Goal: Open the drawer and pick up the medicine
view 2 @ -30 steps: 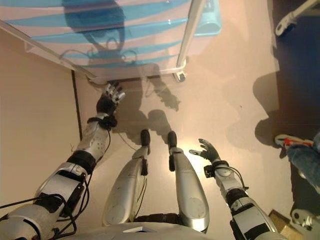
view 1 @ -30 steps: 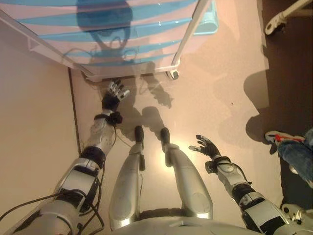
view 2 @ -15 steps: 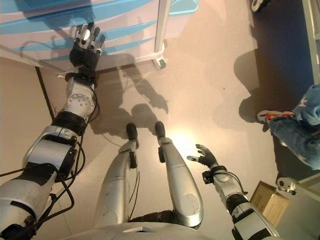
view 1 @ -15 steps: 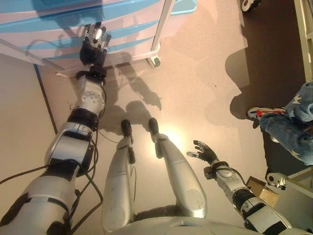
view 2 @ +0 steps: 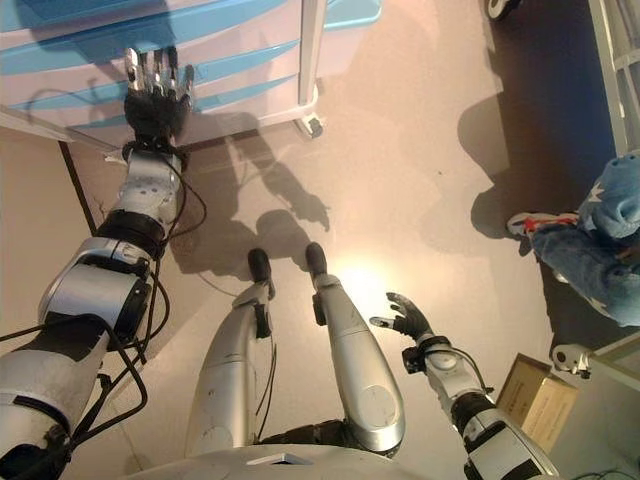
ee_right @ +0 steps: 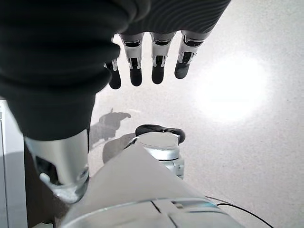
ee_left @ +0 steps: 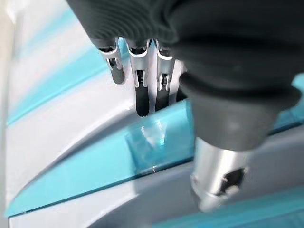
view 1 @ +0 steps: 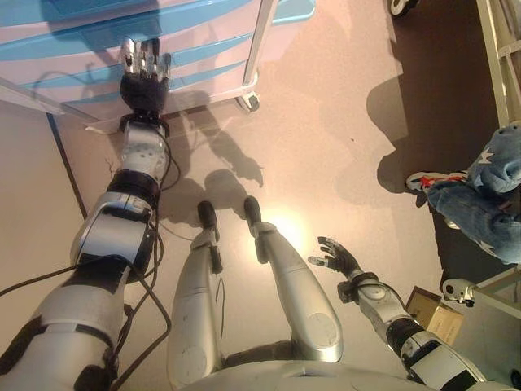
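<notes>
A white drawer unit with light blue drawer fronts stands on castors at the far left. My left hand is stretched out against its lower drawers, fingers straight. In the left wrist view the fingertips rest at the upper edge of a blue drawer front. All the drawers look closed and no medicine shows. My right hand hangs open low at the right, over bare floor, holding nothing.
A castor of the unit sits on the beige floor. A person in jeans with a red-and-white shoe stands at the right edge. A cardboard box lies at lower right. A white frame runs along the upper right.
My left arm has reached forward from beside the unit's base to its drawer fronts. The camera has shifted, bringing more of the person and box into view. The right hand has stayed put.
</notes>
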Available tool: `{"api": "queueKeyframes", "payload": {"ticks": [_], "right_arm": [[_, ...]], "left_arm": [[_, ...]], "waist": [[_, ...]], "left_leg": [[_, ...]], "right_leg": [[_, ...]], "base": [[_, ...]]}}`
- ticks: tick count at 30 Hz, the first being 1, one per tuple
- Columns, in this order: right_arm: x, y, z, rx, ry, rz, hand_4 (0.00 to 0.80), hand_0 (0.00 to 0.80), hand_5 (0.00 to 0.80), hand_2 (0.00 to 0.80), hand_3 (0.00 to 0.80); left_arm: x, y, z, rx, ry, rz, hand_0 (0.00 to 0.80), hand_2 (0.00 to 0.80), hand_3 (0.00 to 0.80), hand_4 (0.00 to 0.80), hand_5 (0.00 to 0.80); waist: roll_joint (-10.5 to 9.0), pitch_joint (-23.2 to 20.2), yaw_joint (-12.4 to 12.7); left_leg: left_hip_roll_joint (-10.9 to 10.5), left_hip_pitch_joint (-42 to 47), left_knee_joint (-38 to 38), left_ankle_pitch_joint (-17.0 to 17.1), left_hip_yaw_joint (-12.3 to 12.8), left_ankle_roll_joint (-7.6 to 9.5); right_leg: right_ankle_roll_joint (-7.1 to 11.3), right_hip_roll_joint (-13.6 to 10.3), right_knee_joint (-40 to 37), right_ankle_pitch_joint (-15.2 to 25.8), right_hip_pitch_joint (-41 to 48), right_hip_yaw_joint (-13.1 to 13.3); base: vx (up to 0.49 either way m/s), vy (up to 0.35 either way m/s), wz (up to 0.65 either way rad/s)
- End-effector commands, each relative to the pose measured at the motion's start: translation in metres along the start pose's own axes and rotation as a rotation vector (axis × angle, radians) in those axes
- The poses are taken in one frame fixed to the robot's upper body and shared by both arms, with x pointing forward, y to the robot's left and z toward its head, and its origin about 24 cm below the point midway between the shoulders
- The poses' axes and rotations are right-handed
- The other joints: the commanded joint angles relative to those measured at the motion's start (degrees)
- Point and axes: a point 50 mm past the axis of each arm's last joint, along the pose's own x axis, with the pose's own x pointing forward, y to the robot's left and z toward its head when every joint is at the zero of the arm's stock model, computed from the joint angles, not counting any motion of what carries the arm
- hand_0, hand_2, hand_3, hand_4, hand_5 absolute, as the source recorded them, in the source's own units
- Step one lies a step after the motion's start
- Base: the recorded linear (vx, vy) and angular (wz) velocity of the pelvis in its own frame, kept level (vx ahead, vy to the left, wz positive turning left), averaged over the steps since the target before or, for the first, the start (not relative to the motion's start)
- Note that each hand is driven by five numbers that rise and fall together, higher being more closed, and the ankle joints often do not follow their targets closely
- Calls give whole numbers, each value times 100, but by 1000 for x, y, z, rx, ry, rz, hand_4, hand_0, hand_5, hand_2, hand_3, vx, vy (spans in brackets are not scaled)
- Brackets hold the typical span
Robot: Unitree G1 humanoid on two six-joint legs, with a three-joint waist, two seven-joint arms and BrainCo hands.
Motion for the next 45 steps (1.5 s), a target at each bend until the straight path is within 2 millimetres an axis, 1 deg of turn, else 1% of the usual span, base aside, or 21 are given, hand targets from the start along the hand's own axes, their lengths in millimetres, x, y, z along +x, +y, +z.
{"api": "queueKeyframes", "payload": {"ticks": [1,5,6,7,8,9,10,15,17,19,21,23,24,26,29,33,35,36,38,39,45], "right_arm": [[-15,3,-22,15,36,26,0,0,0,0,0],[-18,5,-29,21,56,42,0,0,0,0,0],[-18,6,-30,19,57,44,0,0,0,0,0],[-19,6,-31,17,62,50,0,0,0,0,0],[-19,7,-32,16,65,54,0,0,0,0,0],[-20,7,-32,11,69,57,0,0,0,0,0],[-20,8,-33,6,71,58,0,0,0,0,0],[-19,0,-29,-18,76,48,0,0,0,0,0],[-18,-2,-27,-35,71,47,0,0,0,0,0],[-15,-6,-22,-54,65,39,0,0,0,0,0],[-15,-8,-21,-63,63,34,0,0,0,0,0],[-13,-8,-18,-65,56,22,0,0,0,0,0],[-14,-8,-19,-64,55,21,0,0,0,0,0],[-12,-8,-18,-59,59,10,0,0,0,0,0],[-13,-7,-21,-67,74,-3,0,0,0,0,0],[-18,-13,-30,-89,127,-22,0,0,0,0,0],[-21,-20,-32,-115,152,-25,0,0,0,0,0],[-21,-22,-33,-118,157,-26,0,0,0,0,0],[-25,-27,-37,-136,182,-24,0,0,0,0,0],[-25,-27,-37,-139,184,-23,0,0,0,0,0],[-30,-33,-48,-99,232,-45,0,0,0,0,0]], "left_arm": [[24,-94,48,-41,-256,-544,0,0,0,0,0],[18,-130,47,-42,-293,-809,0,0,0,0,0],[18,-134,47,-41,-295,-839,78,78,78,78,78],[16,-143,46,-39,-294,-905,408,408,408,408,408],[14,-149,47,-35,-298,-944,439,439,439,439,439],[13,-153,48,-35,-304,-971,671,671,671,671,671],[10,-163,47,-29,-310,-1031,800,800,800,800,800],[-5,-188,37,16,-269,-1231,800,800,800,800,800],[-13,-191,29,14,-238,-1280,800,800,800,800,800],[-27,-182,15,-11,-191,-1317,800,800,800,800,800],[-39,-166,7,-52,-172,-1306,800,800,800,800,800],[-57,-138,-2,-122,-137,-1250,800,800,800,800,800],[-60,-134,-2,-135,-132,-1237,800,800,800,800,800],[-82,-94,-15,-219,-70,-1140,800,800,800,800,800],[-110,-50,-29,-306,-9,-996,800,800,800,800,800],[-174,24,-46,-348,105,-752,800,800,800,800,800],[-211,58,-44,-380,163,-642,800,800,800,800,800],[-219,65,-43,-378,175,-614,800,800,800,800,800],[-266,96,-38,-432,251,-468,800,800,800,800,800],[-272,100,-38,-426,266,-440,800,800,800,800,800],[-380,146,-36,-489,370,65,800,800,800,800,800]], "waist": [[-324,-306,-26],[-385,-364,16],[-393,-366,23],[-396,-372,34],[-396,-376,41],[-396,-377,46],[-381,-376,58],[-266,-362,126],[-216,-357,172],[-134,-363,282],[-65,-374,371],[19,-417,546],[28,-442,557],[121,-479,766],[217,-561,975],[377,-692,1335],[459,-775,1502],[476,-813,1530],[532,-916,1698],[541,-920,1717],[614,-1191,2008]], "left_leg": [[-242,-93,741,-966,35,111],[-224,-71,706,-978,13,103],[-224,-65,702,-980,11,103],[-224,-59,704,-983,7,104],[-219,-47,697,-985,7,102],[-217,-33,687,-987,6,99],[-227,-7,656,-974,-4,101],[-278,134,496,-909,-59,93],[-298,192,430,-874,-84,78],[-325,277,366,-839,-162,51],[-337,359,323,-813,-238,31],[-357,483,258,-759,-379,-12],[-363,489,219,-703,-399,-20],[-372,664,266,-743,-571,-65],[-383,863,204,-679,-743,-98],[-387,1372,67,-664,-1032,-138],[-385,1581,-11,-639,-1125,-147],[-386,1607,-56,-599,-1147,-152],[-377,1843,-161,-560,-1203,-168],[-377,1887,-178,-556,-1212,-176],[-437,2345,-477,-492,-1355,-200]], "right_leg": [[48,74,-683,512,46,64],[34,107,-711,526,86,70],[32,111,-717,529,94,72],[27,119,-719,534,105,74],[24,121,-723,533,117,74],[22,121,-732,534,132,78],[17,126,-748,538,161,86],[-20,128,-766,485,309,90],[-39,129,-760,445,371,80],[-83,144,-684,325,460,57],[-124,157,-607,220,552,27],[-184,169,-503,66,696,-46],[-194,163,-510,83,704,-59],[-249,137,-313,-153,914,-184],[-284,61,-233,-261,1170,-360],[-277,-92,-305,-415,1850,-690],[-269,-159,-412,-434,2141,-856],[-269,-174,-460,-409,2188,-896],[-260,-240,-634,-395,2549,-1065],[-255,-246,-663,-392,2608,-1081],[-176,-313,-1123,-347,3250,-1345]], "base": [[5,-39,3],[14,-63,1],[12,-49,0],[7,-32,0],[0,0,0],[0,0,0],[0,0,0],[-15,13,-3],[-48,41,-4],[-59,47,-1],[-46,20,-2],[-57,-13,2],[-70,-31,4],[-45,-40,13],[-24,-69,31],[19,-70,41],[7,-26,34],[9,-36,38],[38,-47,55],[42,-33,46],[70,-19,20]]}}
